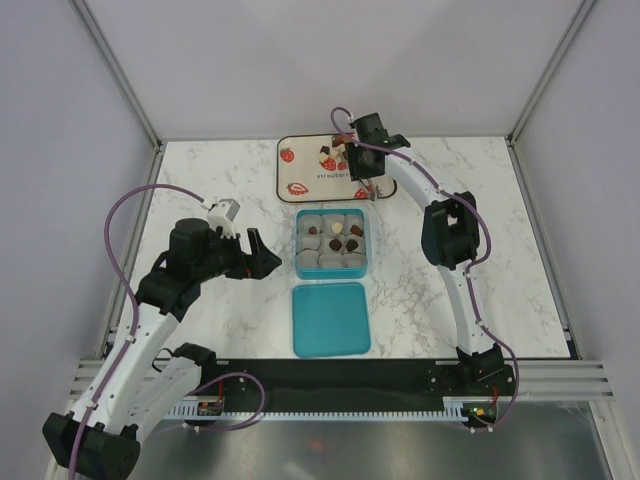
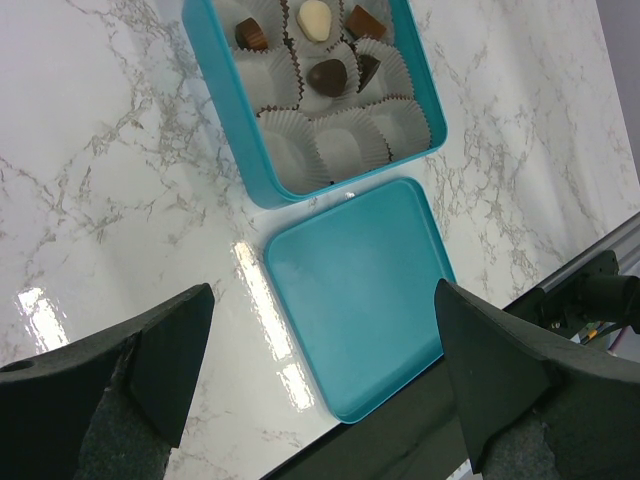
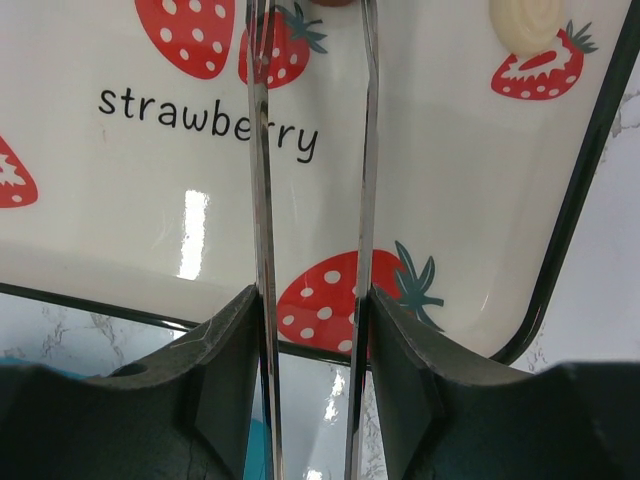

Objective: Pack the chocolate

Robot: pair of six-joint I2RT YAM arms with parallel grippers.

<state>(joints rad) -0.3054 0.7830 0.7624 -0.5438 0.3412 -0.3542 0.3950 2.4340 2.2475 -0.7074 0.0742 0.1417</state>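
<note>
Several tiny bite-sized chocolates (image 2: 328, 75), dark, milk-brown & 1 white, sit in white paper cups (image 2: 340, 145) inside teal box (image 2: 240, 100). Others (image 1: 326, 156), incl. a white one (image 3: 527, 22), lie loose on strawberry-print tray (image 3: 450, 200).

Left arm (image 1: 150, 300) and right arm (image 1: 462, 290), either side of the teal box (image 1: 298, 243): white links, black joint housings, one looping purple cable (image 1: 125, 215) each. Left jaws: black wedges. Right jaws: thin metal blades.

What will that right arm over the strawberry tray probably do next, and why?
Probably lower the tweezers onto a chocolate on the tray and squeeze: pieces lie there beneath them, and cups in the box stand empty.
</note>
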